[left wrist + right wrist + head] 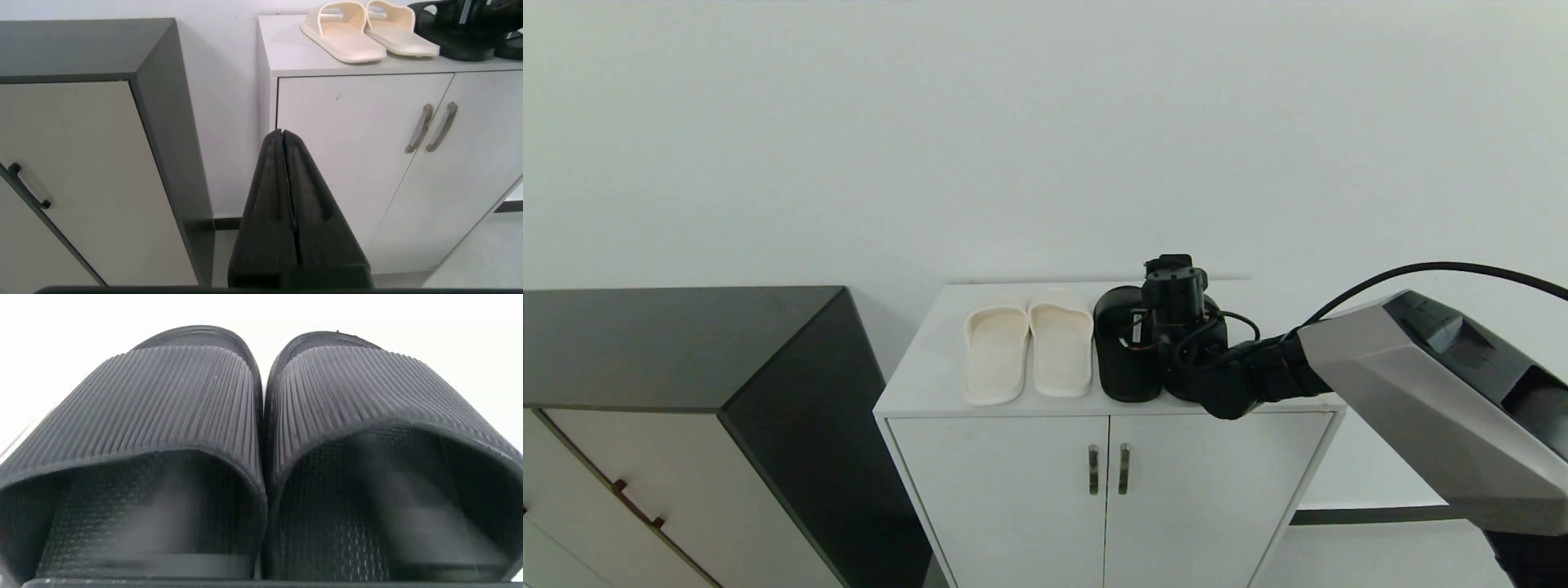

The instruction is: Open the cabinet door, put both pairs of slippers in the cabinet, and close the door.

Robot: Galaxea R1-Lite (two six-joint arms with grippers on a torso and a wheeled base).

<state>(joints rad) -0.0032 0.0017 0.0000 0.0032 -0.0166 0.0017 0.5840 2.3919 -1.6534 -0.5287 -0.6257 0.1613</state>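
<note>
1. The white two-door cabinet [1013, 506] is standing against the pale wall. Both doors are sitting closed, and the slim vertical metal handles [1093, 469] are flanking the middle seam.
2. The pair of cream moulded slippers [1013, 351] is lying side by side on the left part of the cabinet's top, with the toes pointing towards the far wall.
3. The pair of black ribbed-strap slippers [1125, 359] is lying just to the right of the cream pair on the same top, also with the toes pointing far.
4. The right claw [1174, 273] is sitting with one finger inside each black slipper. The right wrist view is looking into both black slippers from the heel end. This claw is open, though I cannot tell how far or whether it is closing, and it is not yet holding anything.
5. The left claw [284, 143] is pressed fully closed and gripping nothing. It is sitting low, on the near side of the gap between the two cabinets.
6. The dark grey cabinet with beige drawer fronts [792, 425] is standing left of the white one.
</note>
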